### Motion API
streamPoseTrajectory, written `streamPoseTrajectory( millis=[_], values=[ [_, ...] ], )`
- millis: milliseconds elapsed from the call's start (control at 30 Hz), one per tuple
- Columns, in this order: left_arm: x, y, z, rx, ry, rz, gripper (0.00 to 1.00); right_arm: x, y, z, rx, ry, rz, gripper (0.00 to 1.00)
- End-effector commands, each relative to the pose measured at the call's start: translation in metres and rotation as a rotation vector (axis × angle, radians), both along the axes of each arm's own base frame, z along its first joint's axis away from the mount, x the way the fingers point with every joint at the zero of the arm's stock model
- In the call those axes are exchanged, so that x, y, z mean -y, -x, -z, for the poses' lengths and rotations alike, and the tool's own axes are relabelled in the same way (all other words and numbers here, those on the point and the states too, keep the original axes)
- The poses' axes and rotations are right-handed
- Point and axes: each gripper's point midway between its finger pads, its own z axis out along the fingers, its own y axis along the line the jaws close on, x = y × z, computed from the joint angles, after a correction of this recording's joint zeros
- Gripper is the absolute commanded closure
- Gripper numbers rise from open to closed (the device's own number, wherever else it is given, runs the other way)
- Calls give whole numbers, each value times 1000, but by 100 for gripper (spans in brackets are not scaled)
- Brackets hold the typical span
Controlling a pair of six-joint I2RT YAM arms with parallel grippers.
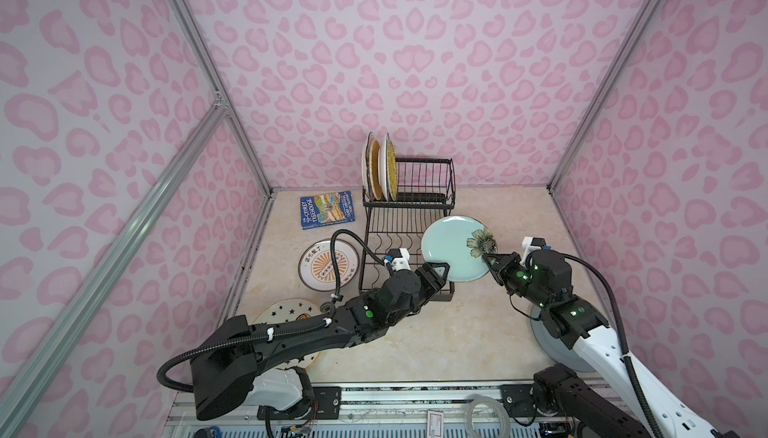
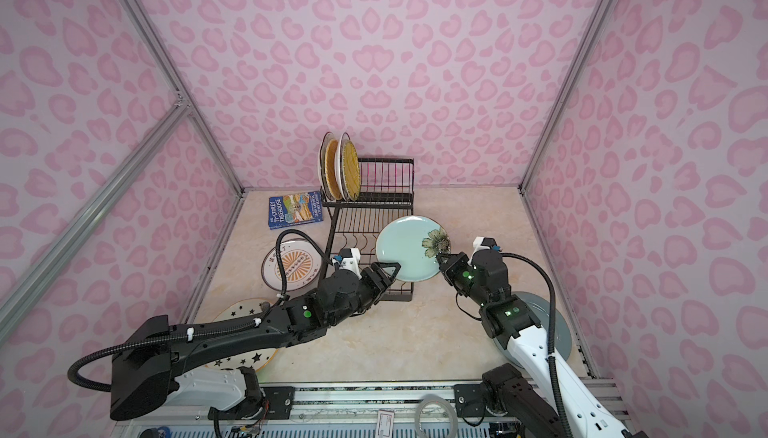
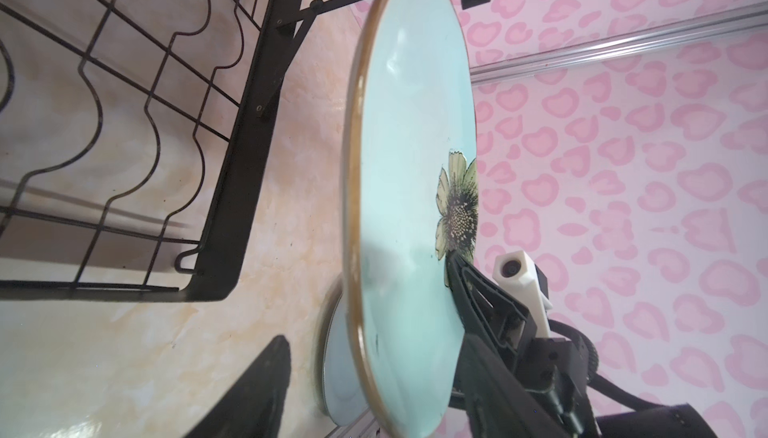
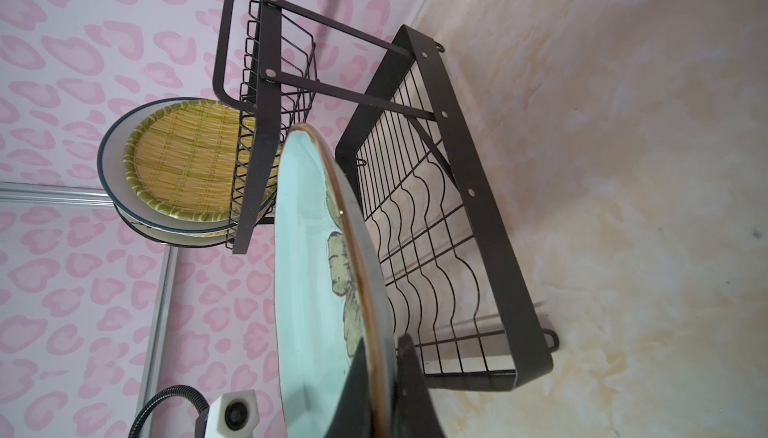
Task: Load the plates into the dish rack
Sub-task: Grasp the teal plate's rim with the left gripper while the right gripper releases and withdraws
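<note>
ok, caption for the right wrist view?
Right tool holds the teal plate edge-on near the rack, where a woven plate already stands.

In the rack (image 1: 405,204), four upright plates (image 1: 380,170) fill only the left end of the upper basket (image 1: 428,174); the slots to their right stand free. The teal plate (image 1: 449,249), pinched by the right hand (image 1: 492,259), hangs over the right side of the lower tray (image 1: 395,228), with the left hand (image 1: 441,274) at its near edge. A book (image 1: 327,210) and a printed plate (image 1: 328,265) crowd the tabletop (image 1: 436,340) to the left of the rack; the middle front lies open.
</note>
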Motion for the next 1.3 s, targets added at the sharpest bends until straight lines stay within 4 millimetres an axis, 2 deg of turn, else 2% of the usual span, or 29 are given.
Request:
streamPoseTrajectory(
  millis=[0, 367, 500, 700, 767, 933, 1000, 1067, 1100, 1167, 1267],
  values=[
    [9, -7, -6, -52, 99, -48, 41, -3, -9, -30, 120, -50, 5, 100],
    [43, -11, 13, -127, 195, -23, 54, -4, -3, -31, 134, -41, -17, 100],
    [49, -11, 13, -126, 211, -26, 63, -3, -1, -30, 132, -31, -22, 100],
    [54, -9, 16, -139, 216, -25, 85, -1, 0, -28, 133, -20, -16, 100],
    [54, -9, 15, -135, 213, -24, 96, -2, 0, -28, 136, -22, -19, 100],
    [50, -7, 7, -84, 164, -21, 97, -1, 4, -28, 142, -17, -24, 100],
    [46, -5, 1, -48, 127, -22, 97, 3, 7, -28, 150, 15, -22, 83],
    [38, 0, -3, -14, 66, -34, 97, 7, 9, -29, 159, 76, -26, 57],
    [33, 2, -5, 0, 39, -43, 97, 8, 8, -30, 168, 109, -36, 49],
    [20, 8, -10, 41, -27, -65, 97, 8, 6, -30, 158, 188, -69, 36],
    [-5, 18, -14, 86, -146, -106, 97, 3, 0, -36, 168, 229, -129, 23]
  ],
)
